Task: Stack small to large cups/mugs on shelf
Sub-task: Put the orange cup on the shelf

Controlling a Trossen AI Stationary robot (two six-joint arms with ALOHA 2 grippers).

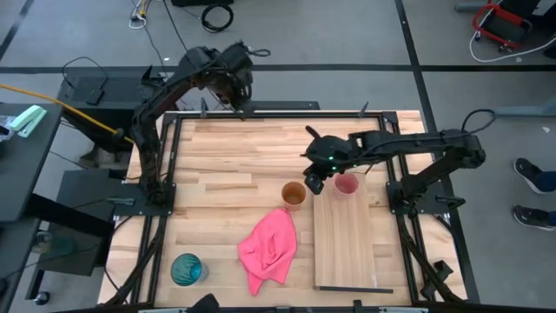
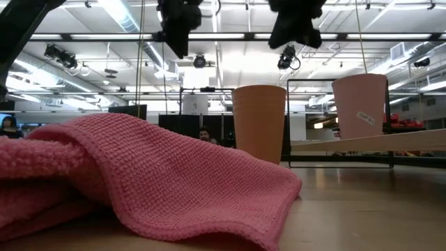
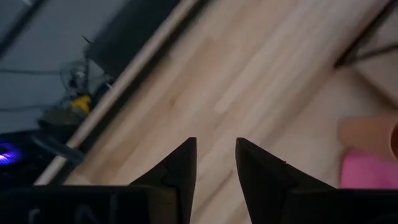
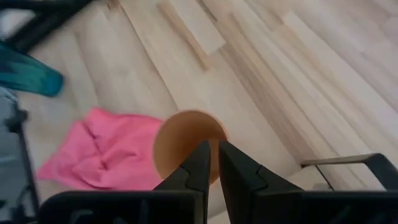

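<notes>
The pink cup [image 1: 346,183] stands upright on the far end of the light-wood shelf [image 1: 347,239]; it also shows in the low view [image 2: 359,104]. The orange-brown cup [image 1: 294,195] stands upright on the tabletop just left of the shelf and shows in the right wrist view [image 4: 183,146]. The teal cup [image 1: 187,269] stands at the near left. My right gripper [image 1: 314,178] hovers above and between the orange and pink cups, with its fingers together [image 4: 212,163] and empty. My left gripper [image 1: 239,104] moves over the table's far edge, a little open [image 3: 216,163].
A crumpled pink cloth [image 1: 269,248] lies on the tabletop between the teal cup and the shelf, and fills the foreground of the low view [image 2: 139,174]. The shelf's black wire frame [image 4: 373,163] stands near the pink cup. Bare tabletop lies at the far left [image 1: 226,156].
</notes>
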